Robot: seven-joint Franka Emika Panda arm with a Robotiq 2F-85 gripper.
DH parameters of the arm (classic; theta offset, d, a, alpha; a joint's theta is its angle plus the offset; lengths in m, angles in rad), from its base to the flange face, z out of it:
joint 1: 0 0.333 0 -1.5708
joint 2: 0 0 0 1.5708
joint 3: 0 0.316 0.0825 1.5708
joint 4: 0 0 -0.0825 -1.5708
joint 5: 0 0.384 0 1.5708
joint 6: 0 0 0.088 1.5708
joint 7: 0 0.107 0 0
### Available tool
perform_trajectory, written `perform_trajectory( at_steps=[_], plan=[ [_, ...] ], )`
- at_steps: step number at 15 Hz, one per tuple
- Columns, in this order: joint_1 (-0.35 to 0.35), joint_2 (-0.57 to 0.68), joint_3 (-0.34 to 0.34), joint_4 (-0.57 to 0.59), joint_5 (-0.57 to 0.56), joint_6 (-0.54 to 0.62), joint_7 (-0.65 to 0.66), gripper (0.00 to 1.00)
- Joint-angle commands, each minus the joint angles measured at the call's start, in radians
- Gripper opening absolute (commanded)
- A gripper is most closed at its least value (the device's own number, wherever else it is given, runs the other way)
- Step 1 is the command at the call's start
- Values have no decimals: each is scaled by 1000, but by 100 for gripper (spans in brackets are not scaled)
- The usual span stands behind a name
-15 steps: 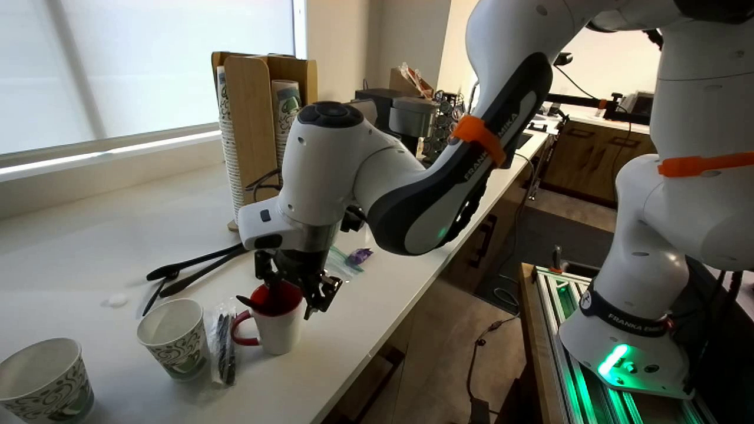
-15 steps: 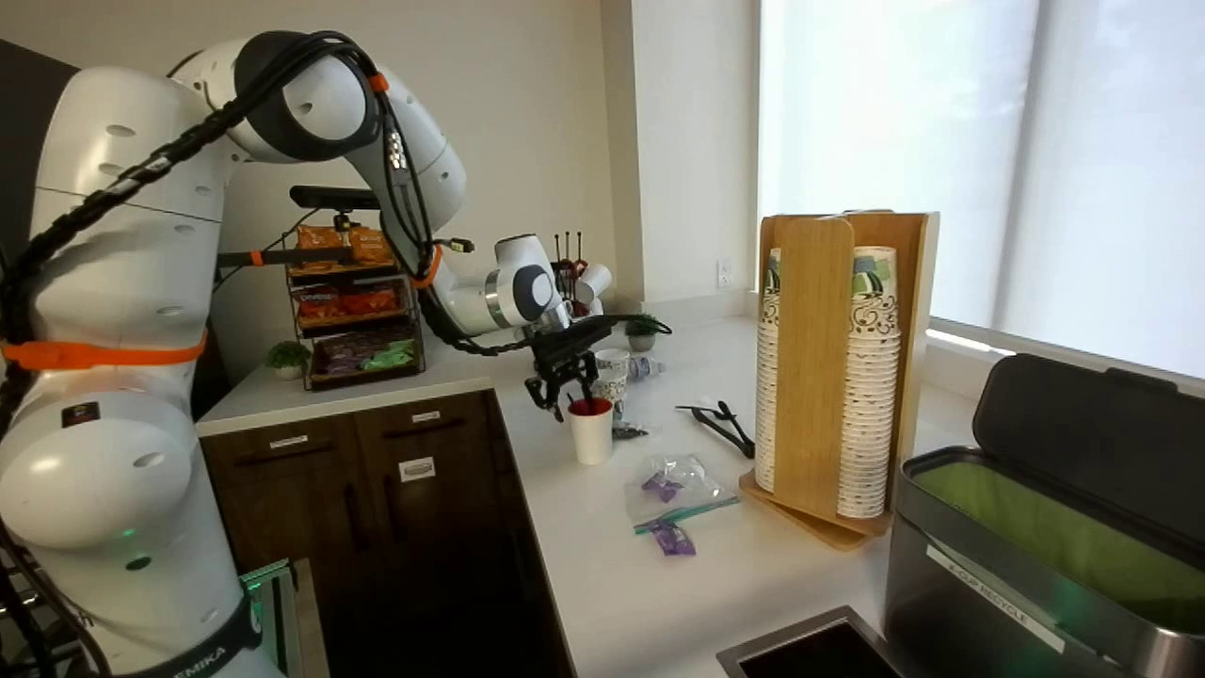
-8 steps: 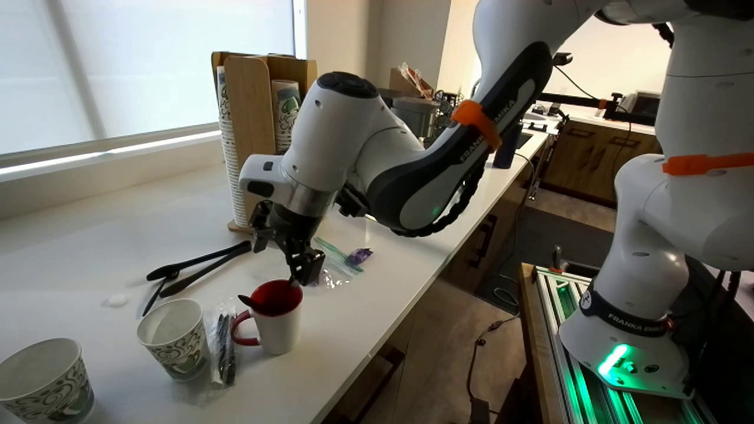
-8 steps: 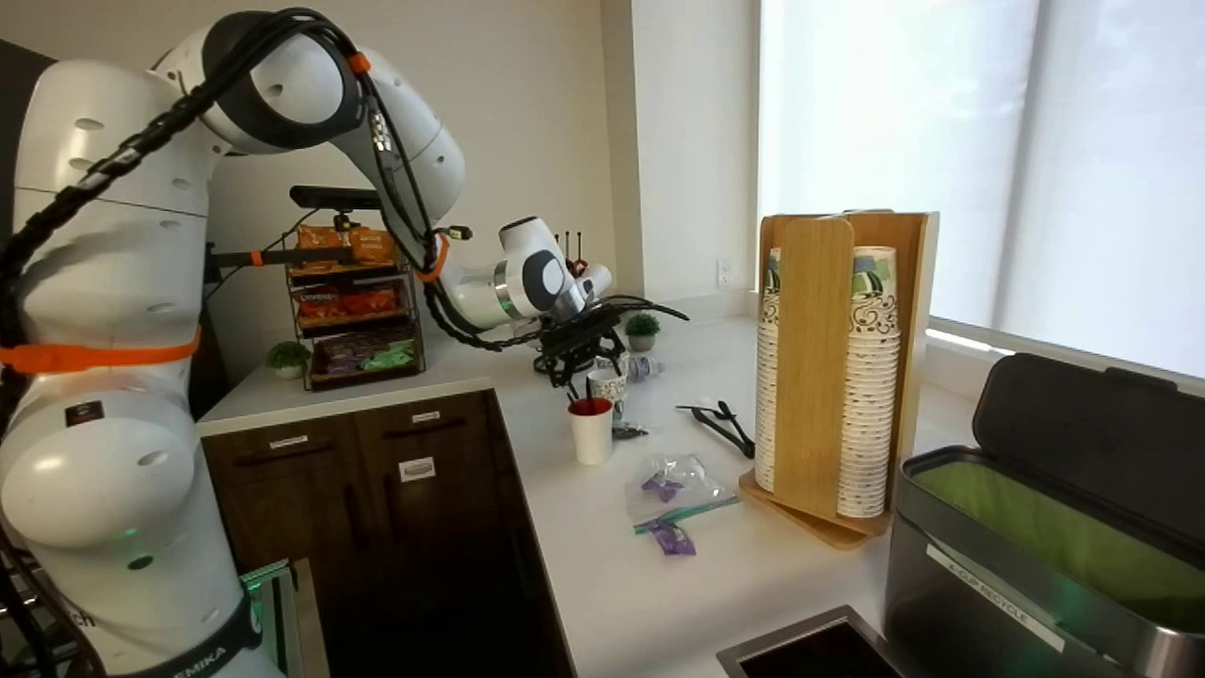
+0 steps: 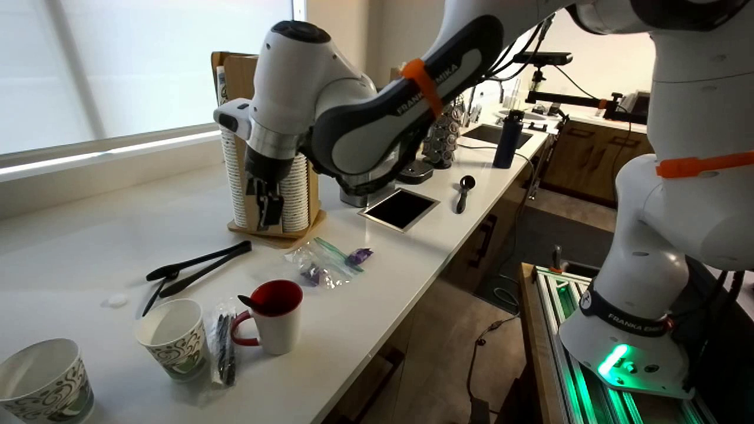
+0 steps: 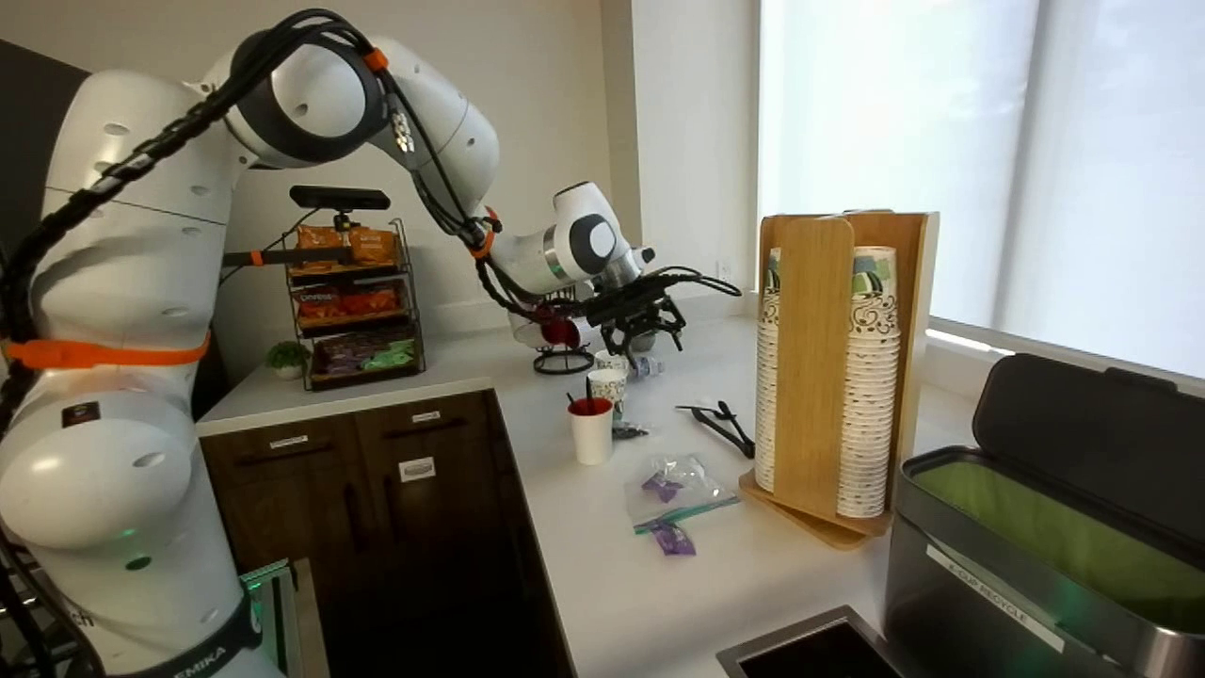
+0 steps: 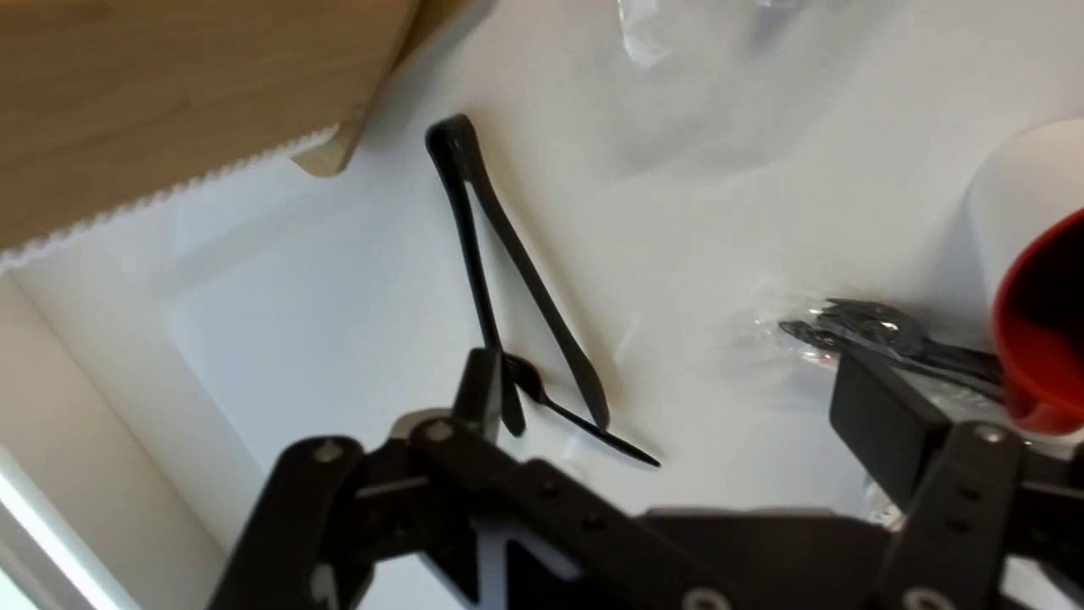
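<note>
End effector (image 7: 669, 373) is positioned above the tabletop (image 5: 377, 294), with my fingers (image 7: 889, 415) spread wide; through the gap between them I view black tongs (image 7: 533, 280) and a black spoon (image 7: 527, 378). The tongs lie well back from the front edge, defined as the long edge facing my base (image 5: 624, 341); the spoon lies at their tips.

Containers are listed below.

Mug (image 5: 281, 333): upright, near the front edge, white outside, red inside, with a red handle. A black utensil (image 5: 250, 302) leans in it, one end projecting over the rim; the lower interior is too dark to read.

Cutlery packet (image 5: 224, 347): clear, just beside the mug, with black cutlery (image 7: 872, 322) inside.

Patterned paper cup (image 5: 182, 353): upright, just beside the packet, pale interior facing up. Second paper cup (image 5: 53, 394): upright, farther along the tabletop from the mug.

Zip bag (image 6: 697, 485): flat, between the mug and the cup holder (image 6: 814, 358), with a purple-wrapped piece (image 6: 663, 487) inside; a second purple piece (image 6: 674, 540) lies at the zip strip (image 6: 692, 513), and I cannot tell whether it is inside.

Cup holder: wooden, upright, toward the back edge, its compartments carrying cup stacks (image 6: 871, 443).

Recycling bin (image 6: 941, 593): lid (image 6: 1083, 433) raised, green lining (image 6: 1017, 527) exposed, beside the framed opening (image 6: 781, 633) in the tabletop.

Snack rack (image 6: 362, 379): past the inner corner, orange bags (image 6: 377, 247) on its top tier, purple and green packets (image 6: 389, 355) on the lowest.
</note>
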Motion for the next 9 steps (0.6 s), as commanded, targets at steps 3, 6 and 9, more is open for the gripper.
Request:
perform_trajectory(
  at_steps=[3,6,9],
  plan=[
    [-11,15,6,35,2,-22,-5,100],
    [-8,14,10,28,2,-22,-5,100],
    [13,35,-31,72,-58,2,85,100]
  ],
)
